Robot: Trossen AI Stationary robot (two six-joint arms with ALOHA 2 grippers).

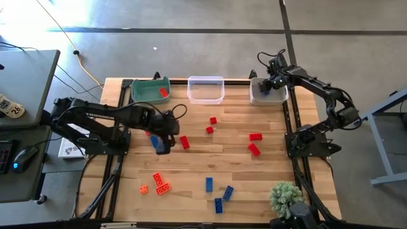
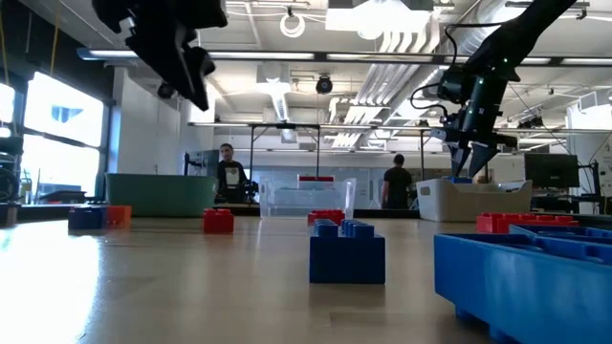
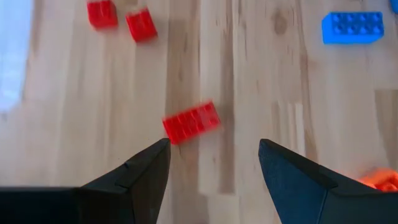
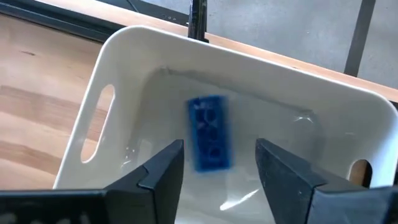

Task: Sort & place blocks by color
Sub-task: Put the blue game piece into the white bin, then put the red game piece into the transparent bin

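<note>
Three bins stand in a row along the far edge of the wooden table (image 1: 203,159): a green bin (image 1: 147,90) on the left holding one orange brick (image 1: 163,93), a clear bin (image 1: 205,90) in the middle, and a grey bin (image 1: 268,93) on the right; the right gripper (image 1: 267,86) hangs over the grey bin with its fingers spread and nothing between them; in the right wrist view an oblong blue brick (image 4: 209,132) is falling into that bin, studs up, its long axis running away from the camera between the two fingers.

The left gripper (image 1: 160,144) hovers above the table's left-centre, jaws apart and holding nothing; just ahead of its fingertips lies an oblong red block (image 3: 191,122), studs up, long axis slightly tilted across the wood grain; in the high view it (image 1: 184,142) sits just right of the gripper, its length running roughly towards the bins.

Two small red bricks (image 1: 211,124) lie near the table's middle; two more red ones (image 1: 254,143) lie towards the right; orange bricks (image 1: 157,183) cluster at the near left; three blue oblong bricks (image 1: 218,193) lie at near centre, each angled differently; a small green plant (image 1: 285,196) stands at the near right corner.
</note>
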